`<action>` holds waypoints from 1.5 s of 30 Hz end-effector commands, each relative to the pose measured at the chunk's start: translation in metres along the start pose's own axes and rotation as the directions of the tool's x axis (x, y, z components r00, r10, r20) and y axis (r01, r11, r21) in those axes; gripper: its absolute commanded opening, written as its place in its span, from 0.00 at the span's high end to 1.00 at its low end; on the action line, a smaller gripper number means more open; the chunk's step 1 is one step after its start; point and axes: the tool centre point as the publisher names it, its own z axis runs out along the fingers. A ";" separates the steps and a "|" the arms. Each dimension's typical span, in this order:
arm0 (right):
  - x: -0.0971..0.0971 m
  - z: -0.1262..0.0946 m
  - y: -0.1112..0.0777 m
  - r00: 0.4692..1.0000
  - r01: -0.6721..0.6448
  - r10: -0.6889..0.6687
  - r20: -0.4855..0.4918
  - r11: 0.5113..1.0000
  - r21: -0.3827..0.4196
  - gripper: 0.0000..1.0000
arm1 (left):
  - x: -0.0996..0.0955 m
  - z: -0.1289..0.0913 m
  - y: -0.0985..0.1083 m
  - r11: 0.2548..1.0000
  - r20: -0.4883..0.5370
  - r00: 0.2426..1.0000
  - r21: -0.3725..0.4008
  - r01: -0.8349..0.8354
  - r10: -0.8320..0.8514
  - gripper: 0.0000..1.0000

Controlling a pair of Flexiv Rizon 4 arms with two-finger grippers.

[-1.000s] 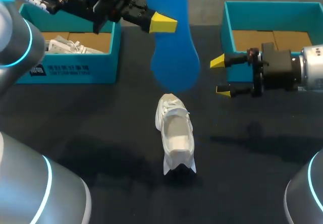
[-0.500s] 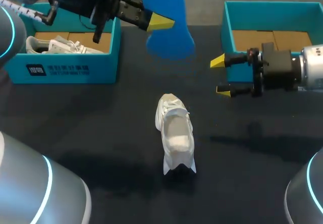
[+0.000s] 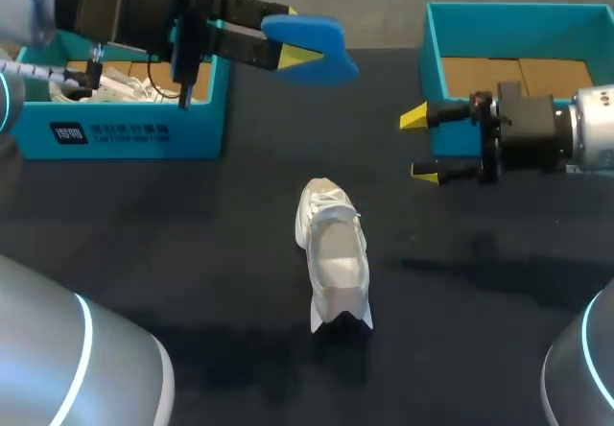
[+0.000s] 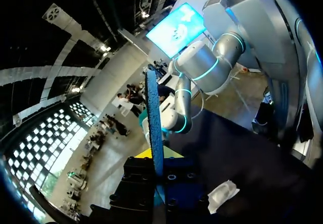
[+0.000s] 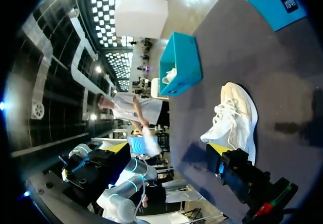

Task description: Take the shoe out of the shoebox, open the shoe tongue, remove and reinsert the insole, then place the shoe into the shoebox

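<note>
Gripping the blue insole [image 3: 321, 47] between both fingers, the left gripper [image 3: 294, 37] is hovering above the table [image 3: 192, 224], just beside the left shoebox [image 3: 125, 133]. White shoe [image 3: 334, 253] is lying on the table between the two boxes, opening facing up. Right gripper [image 3: 420, 143] is holding its fingers apart on nothing, at the near corner of the right shoebox [image 3: 434, 57].
</note>
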 end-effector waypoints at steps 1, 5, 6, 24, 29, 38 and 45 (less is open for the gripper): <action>0.000 0.002 0.000 1.000 -0.001 0.001 0.002 1.000 -0.001 0.00 | 0.017 0.007 0.017 0.991 0.073 0.988 -0.023 -0.134 0.135 1.00; 0.000 0.002 0.000 1.000 -0.001 0.001 0.002 1.000 -0.001 0.00 | 0.033 0.011 0.042 0.953 0.133 0.943 -0.040 -0.301 0.304 1.00; 0.000 0.002 0.000 1.000 -0.001 0.001 0.002 1.000 -0.001 0.00 | 0.033 0.011 0.042 0.953 0.133 0.943 -0.040 -0.301 0.304 1.00; 0.000 0.002 0.000 1.000 -0.001 0.001 0.002 1.000 -0.001 0.00 | 0.077 0.023 0.080 0.783 0.267 0.748 -0.041 -0.621 0.607 1.00; 0.000 0.002 0.000 1.000 -0.001 0.001 0.002 1.000 -0.001 0.00 | 0.090 0.020 0.088 0.777 0.257 0.745 -0.040 -0.628 0.616 1.00; 0.000 0.002 0.000 1.000 -0.001 0.001 0.002 1.000 -0.001 0.00 | 0.090 0.020 0.088 0.777 0.257 0.745 -0.040 -0.628 0.616 1.00; 0.000 0.002 0.000 1.000 -0.001 0.001 0.002 1.000 -0.001 0.00 | 0.090 0.020 0.088 0.777 0.257 0.745 -0.040 -0.628 0.616 1.00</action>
